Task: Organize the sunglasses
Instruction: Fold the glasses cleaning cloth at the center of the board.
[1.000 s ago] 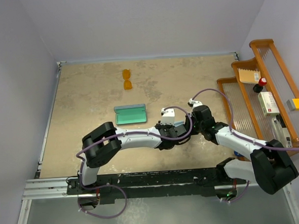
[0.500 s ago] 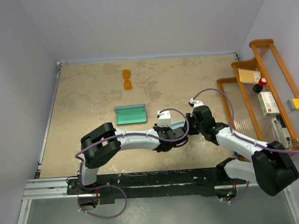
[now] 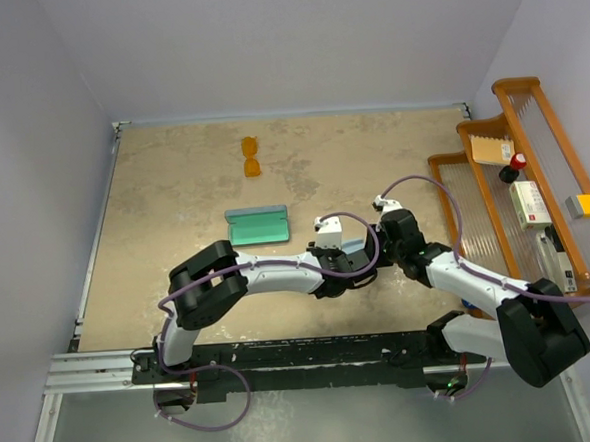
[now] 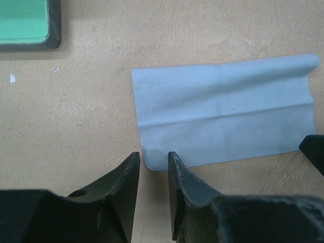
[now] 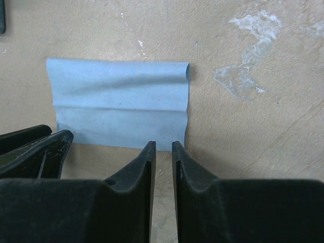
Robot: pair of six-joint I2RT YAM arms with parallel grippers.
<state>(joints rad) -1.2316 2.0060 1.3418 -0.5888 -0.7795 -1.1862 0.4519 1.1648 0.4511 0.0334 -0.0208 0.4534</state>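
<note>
The left claw (image 4: pixel 152 162) and right claw (image 5: pixel 163 149) stood narrowly parted, empty, at the flat pale-blue cloth's (image 4: pixel 223 116) near corners. Each should straddle its corner before pinching. The small amber-lensed sunglasses (image 3: pixel 252 156) lay well apart, beyond the open teal-lined case (image 3: pixel 258 225).

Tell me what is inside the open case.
Only its teal-green lining shows inside the case; the sunglasses lie apart, farther back on the table. From above, nothing covers the interior.

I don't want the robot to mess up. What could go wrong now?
The left claw and right claw are close together at one edge of the blue cloth; they might bump. The cloth lies thin and flat on the table, so a pinch could miss or crumple it.
</note>
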